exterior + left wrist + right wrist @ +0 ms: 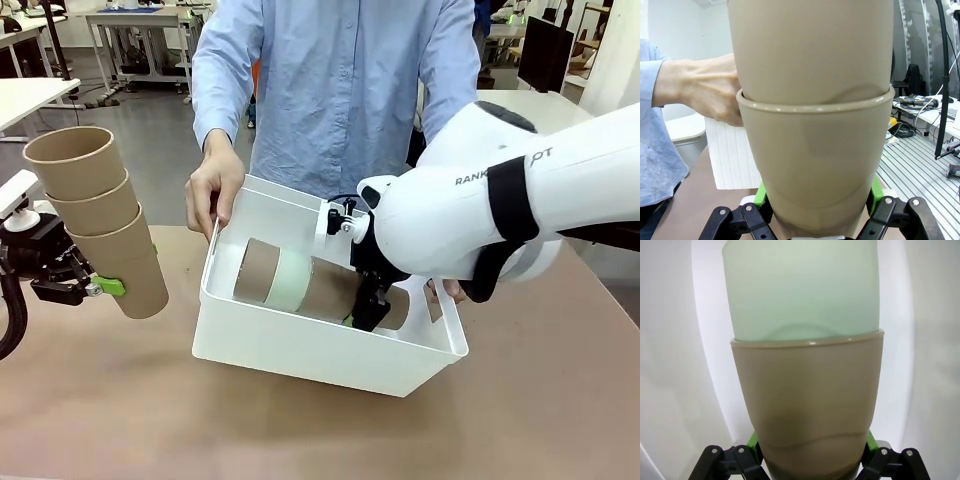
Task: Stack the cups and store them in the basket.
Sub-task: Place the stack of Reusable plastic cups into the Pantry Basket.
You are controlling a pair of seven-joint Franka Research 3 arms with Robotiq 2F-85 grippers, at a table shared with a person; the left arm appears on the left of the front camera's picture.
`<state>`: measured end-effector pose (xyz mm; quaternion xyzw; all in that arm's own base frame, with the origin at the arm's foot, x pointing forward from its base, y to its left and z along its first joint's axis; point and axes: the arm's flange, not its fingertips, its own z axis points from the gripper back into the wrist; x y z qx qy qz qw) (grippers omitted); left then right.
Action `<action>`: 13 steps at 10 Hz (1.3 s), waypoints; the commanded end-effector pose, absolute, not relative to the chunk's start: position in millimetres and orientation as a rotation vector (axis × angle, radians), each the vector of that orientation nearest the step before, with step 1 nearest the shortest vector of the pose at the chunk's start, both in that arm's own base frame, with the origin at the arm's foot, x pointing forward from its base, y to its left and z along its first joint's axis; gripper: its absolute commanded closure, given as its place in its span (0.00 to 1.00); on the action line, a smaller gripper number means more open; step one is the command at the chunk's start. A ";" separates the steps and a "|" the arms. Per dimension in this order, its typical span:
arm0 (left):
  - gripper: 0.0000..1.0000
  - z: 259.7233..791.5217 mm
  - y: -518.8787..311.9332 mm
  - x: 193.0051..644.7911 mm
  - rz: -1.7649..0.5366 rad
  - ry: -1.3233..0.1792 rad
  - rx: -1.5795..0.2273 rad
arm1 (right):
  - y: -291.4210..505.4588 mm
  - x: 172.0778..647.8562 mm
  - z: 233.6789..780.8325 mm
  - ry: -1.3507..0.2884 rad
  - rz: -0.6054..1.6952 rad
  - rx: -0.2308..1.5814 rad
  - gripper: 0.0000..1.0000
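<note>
Basket [300, 350] rim in person's hand [212, 190], right claw [368, 305] w/ cups [285, 278] inside

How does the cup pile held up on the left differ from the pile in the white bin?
The left stack is all tan-brown; the basket stack has a mint green cup in its middle. The left stack is held nearly upright, mouths up, outside the white basket; the basket stack lies on its side inside it. Both are three nested cups, gripped at the base by jaws.
</note>
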<state>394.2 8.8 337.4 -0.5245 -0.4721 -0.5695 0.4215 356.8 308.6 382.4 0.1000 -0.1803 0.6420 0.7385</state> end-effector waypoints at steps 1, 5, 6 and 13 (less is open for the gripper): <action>0.15 342.1 9.0 392.8 -1.438 -1.200 -1.315 | 317.2 358.9 380.0 -0.392 1.389 0.238 0.15; 0.15 342.1 9.0 392.8 -1.438 -1.200 -1.315 | 319.3 358.7 364.6 -0.385 1.394 0.251 0.15; 0.15 342.1 9.0 392.8 -1.438 -1.200 -1.315 | 317.4 359.0 364.1 -0.384 1.393 0.254 0.15; 0.15 342.1 9.0 392.8 -1.438 -1.200 -1.315 | 272.7 349.5 436.7 -0.423 1.379 0.336 0.00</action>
